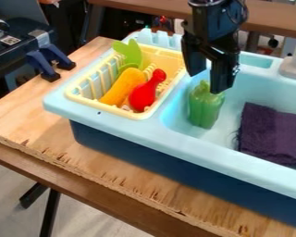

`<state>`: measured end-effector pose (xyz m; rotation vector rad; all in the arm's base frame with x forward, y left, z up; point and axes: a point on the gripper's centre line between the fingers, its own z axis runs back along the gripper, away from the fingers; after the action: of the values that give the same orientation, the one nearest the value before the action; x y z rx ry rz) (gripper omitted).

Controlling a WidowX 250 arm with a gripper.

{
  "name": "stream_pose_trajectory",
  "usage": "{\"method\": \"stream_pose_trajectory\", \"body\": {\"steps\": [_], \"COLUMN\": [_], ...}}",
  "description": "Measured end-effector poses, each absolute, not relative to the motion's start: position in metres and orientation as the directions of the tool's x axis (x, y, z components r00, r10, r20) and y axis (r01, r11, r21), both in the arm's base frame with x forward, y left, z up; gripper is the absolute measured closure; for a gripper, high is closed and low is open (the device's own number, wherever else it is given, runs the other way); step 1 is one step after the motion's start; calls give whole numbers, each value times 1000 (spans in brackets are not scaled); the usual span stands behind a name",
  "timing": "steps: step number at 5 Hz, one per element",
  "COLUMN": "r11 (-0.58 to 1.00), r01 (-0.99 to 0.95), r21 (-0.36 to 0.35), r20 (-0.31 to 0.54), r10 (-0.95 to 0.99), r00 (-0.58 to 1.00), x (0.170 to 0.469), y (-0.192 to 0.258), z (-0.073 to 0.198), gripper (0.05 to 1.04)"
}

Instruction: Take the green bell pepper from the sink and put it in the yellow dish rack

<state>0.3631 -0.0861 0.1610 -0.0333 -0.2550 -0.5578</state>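
Green plastic toy bell pepper (205, 110), just right of the frame's upper centre, lies below the black two-finger gripper (206, 82) in the light-blue sink (255, 93); its long axis runs up the frame, stem end towards the parted, empty fingers.

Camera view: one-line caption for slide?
Open gripper at green toy pepper in light-blue toy sink, between yellow rack and purple cloth.

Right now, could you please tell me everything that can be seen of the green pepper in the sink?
The pepper is light green and slightly shiny, with long ribs and a short stem; it looks like plastic. It is in the light blue sink, near the side by the yellow basket, stem end toward the open gripper. I cannot tell whether they touch.
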Motion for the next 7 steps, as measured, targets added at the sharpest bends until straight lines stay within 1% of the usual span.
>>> {"method": "stream_pose_trajectory", "body": {"steps": [1,2,4,5,6,7], "r11": [853,855,848,842,838,834], "r01": [522,517,529,538,545,551], "r21": [35,35,25,24,22,27], "r20": [235,237,222,222,225,257], "r10": [-514,-510,-521,-529,-535,-539], "r00": [825,827,824,819,814,802], "x": [369,375,376,375,373,370], "y": [-81,-79,-82,-87,-89,-92], "z": [156,155,150,150,149,164], "gripper": [81,130,716,914,975,981]}}
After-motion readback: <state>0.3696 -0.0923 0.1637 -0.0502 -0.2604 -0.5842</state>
